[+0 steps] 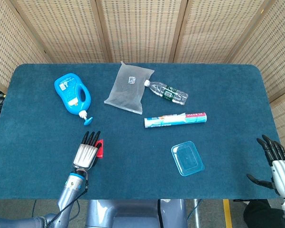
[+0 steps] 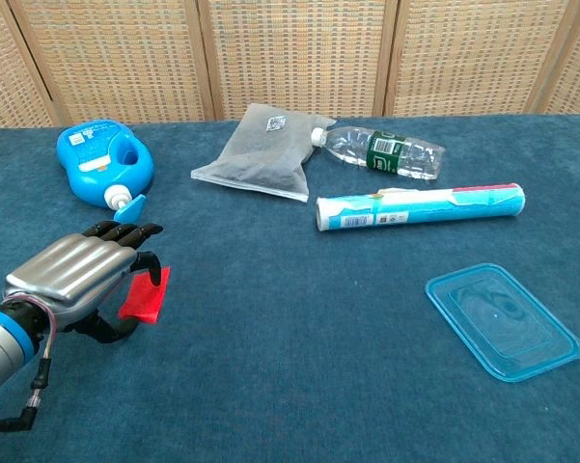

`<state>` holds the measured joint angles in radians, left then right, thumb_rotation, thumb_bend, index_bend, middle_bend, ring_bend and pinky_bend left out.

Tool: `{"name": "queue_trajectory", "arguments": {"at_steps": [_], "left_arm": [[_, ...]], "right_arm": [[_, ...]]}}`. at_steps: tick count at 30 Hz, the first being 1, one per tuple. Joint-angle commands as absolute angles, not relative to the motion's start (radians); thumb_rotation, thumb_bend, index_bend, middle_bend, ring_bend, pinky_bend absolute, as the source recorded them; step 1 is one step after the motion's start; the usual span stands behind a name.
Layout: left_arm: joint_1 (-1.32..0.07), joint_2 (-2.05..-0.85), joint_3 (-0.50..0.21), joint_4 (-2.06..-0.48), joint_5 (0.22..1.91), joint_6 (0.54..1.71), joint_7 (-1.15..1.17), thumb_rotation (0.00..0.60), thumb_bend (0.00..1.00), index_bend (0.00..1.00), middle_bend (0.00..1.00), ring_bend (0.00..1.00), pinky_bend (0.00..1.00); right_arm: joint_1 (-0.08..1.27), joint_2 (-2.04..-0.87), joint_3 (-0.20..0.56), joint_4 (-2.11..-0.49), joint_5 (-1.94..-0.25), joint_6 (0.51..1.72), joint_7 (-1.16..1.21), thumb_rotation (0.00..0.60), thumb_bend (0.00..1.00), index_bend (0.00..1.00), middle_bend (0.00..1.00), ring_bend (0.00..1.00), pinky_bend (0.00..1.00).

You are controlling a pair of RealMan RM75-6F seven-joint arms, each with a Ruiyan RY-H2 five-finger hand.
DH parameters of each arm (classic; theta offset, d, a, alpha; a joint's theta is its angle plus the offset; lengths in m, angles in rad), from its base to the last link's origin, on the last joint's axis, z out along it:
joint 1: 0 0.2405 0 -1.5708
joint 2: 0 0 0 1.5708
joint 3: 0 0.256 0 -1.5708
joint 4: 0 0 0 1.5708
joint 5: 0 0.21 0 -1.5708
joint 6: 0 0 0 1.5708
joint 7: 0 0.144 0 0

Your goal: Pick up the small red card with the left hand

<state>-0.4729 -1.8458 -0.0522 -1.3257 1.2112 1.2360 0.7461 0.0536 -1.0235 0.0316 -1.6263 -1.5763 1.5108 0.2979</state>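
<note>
The small red card [image 1: 100, 148] [image 2: 147, 298] lies flat on the blue table cloth near the front left. My left hand [image 1: 87, 152] [image 2: 77, 275] is right beside it on its left, back of the hand up. Its fingers stretch forward over the card's left edge and hide part of it, and the thumb curls low toward the card's near corner. Nothing shows the card lifted or pinched. My right hand [image 1: 274, 162] hangs at the table's front right corner with fingers spread and nothing in it; the chest view does not show it.
A blue detergent bottle [image 1: 72, 95] [image 2: 101, 164] lies just beyond the left hand. Further back are a grey pouch [image 1: 129, 88], a water bottle [image 1: 167, 92] and a long tube [image 1: 175, 119]. A blue plastic lid [image 1: 187, 158] lies at front right.
</note>
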Motion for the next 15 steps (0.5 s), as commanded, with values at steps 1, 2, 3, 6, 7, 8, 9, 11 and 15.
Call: {"name": "queue_trajectory", "arguments": {"at_steps": [1,2,3,6,7,8,9,11,15], "left_arm": [[-0.471,-1.851,-0.056,-1.318,1.213,1.237,0.741,0.6,0.4,0.36,0.0,0.0,0.0],[-0.47,-1.852,-0.057,-1.316,1.213,1.236,0.739,0.6,0.41,0.37,0.0,0.0,0.0],[-0.47,-1.852,-0.057,-1.316,1.213,1.235,0.737,0.6,0.42,0.38,0.0,0.0,0.0],[-0.468,-1.85,-0.054,-1.313,1.226,1.234,0.719,0.6,0.42,0.43,0.0,0.0,0.0],[-0.467,-1.85,-0.054,-1.311,1.23,1.235,0.715,0.6,0.42,0.46,0.0,0.0,0.0],[-0.467,-1.851,-0.053,-1.309,1.234,1.236,0.711,0.6,0.42,0.48,0.0,0.0,0.0],[-0.466,-1.851,-0.053,-1.308,1.236,1.236,0.709,0.6,0.42,0.49,0.0,0.0,0.0],[-0.465,-1.85,-0.055,-1.309,1.238,1.235,0.705,0.6,0.42,0.52,0.0,0.0,0.0],[-0.464,-1.85,-0.056,-1.306,1.245,1.236,0.701,0.6,0.42,0.55,0.0,0.0,0.0]], "right_arm": [[0.054,-1.024,0.031,-1.626,-1.577,1.51,0.298,0.6,0.0,0.0,0.0,0.0,0.0],[0.054,-1.023,0.031,-1.627,-1.577,1.51,0.297,0.6,0.0,0.0,0.0,0.0,0.0],[0.054,-1.023,0.031,-1.627,-1.577,1.51,0.297,0.6,0.0,0.0,0.0,0.0,0.0],[0.054,-1.023,0.03,-1.628,-1.578,1.51,0.297,0.6,0.0,0.0,0.0,0.0,0.0],[0.054,-1.023,0.03,-1.628,-1.578,1.51,0.298,0.6,0.0,0.0,0.0,0.0,0.0],[0.054,-1.023,0.03,-1.628,-1.578,1.51,0.298,0.6,0.0,0.0,0.0,0.0,0.0],[0.054,-1.022,0.03,-1.628,-1.578,1.51,0.298,0.6,0.0,0.0,0.0,0.0,0.0],[0.054,-1.022,0.03,-1.628,-1.579,1.511,0.299,0.6,0.0,0.0,0.0,0.0,0.0],[0.055,-1.022,0.03,-1.627,-1.578,1.509,0.299,0.6,0.0,0.0,0.0,0.0,0.0]]}}
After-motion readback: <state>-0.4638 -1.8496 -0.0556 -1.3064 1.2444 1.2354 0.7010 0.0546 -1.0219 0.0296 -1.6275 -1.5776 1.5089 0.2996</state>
